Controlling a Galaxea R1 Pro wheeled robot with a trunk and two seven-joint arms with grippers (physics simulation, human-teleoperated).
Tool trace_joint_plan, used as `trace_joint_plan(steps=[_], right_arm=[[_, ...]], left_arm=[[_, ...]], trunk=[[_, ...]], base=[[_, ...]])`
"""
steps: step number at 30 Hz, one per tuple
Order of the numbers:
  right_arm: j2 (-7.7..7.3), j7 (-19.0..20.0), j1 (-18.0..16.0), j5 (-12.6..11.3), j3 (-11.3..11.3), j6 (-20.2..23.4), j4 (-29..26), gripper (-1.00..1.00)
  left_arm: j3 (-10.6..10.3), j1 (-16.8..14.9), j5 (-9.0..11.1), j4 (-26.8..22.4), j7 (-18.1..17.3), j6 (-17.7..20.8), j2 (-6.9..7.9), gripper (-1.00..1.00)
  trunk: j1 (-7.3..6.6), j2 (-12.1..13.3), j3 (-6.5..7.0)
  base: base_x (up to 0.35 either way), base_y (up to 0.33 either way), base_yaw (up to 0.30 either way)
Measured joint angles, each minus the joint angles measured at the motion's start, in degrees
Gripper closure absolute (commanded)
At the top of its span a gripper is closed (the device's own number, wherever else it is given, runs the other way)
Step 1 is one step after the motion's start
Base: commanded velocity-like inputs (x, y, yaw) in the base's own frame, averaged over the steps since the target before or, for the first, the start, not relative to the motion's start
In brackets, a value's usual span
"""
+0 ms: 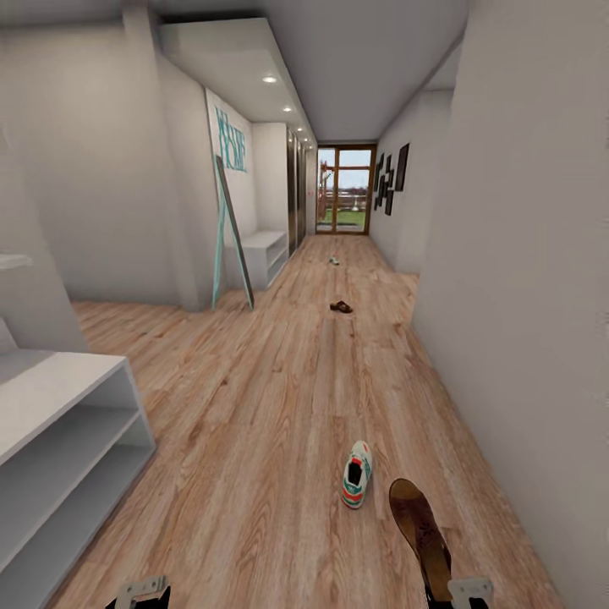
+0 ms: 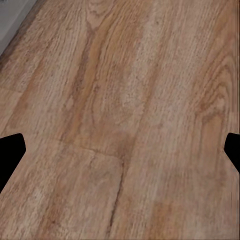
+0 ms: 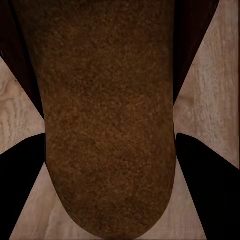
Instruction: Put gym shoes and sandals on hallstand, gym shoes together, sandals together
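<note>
The right gripper (image 1: 461,592), at the near edge of the head view, is clamped on a brown sandal (image 1: 420,526), which sticks out ahead of it above the corridor floor (image 1: 271,406) with its strap side up; in the right wrist view the sandal's rough brown surface (image 3: 110,125) runs between the two dark fingers (image 3: 20,185), which sit tight against its edges. Just to the left of the held sandal, a white gym shoe (image 1: 356,474) with teal trim and an orange-red heel lies on the floor, pointing away down the corridor. The left gripper (image 1: 142,592) hangs low at the near left with nothing in it, and the left wrist view shows its fingertips (image 2: 11,155) set wide apart over bare wood planks (image 2: 120,120). The second sandal (image 1: 341,307) lies on the floor farther down the middle of the corridor, and well beyond it a small pale shape (image 1: 335,260) rests on the planks, too small to identify for certain. A pale grey shelf unit (image 1: 59,457) stands at the near left, and the hallstand (image 1: 265,254) sits farther along the left wall below teal letters (image 1: 232,144), with a teal-framed mirror (image 1: 230,233) leaning beside it. A glass door (image 1: 345,189) closes the far end.
</note>
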Motion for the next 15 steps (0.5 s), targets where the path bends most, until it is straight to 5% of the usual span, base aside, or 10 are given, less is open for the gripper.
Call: trace_joint_plan(steps=[15], right_arm=[[0.23, 0.0, -0.1, 0.0, 0.1, 0.0, -0.2, 1.00]], left_arm=[[0.0, 0.0, -0.1, 1.0, 0.0, -0.9, 0.02, -1.00]], trunk=[[0.00, 0.0, 1.24]], base=[[0.000, -0.262, 0.000]])
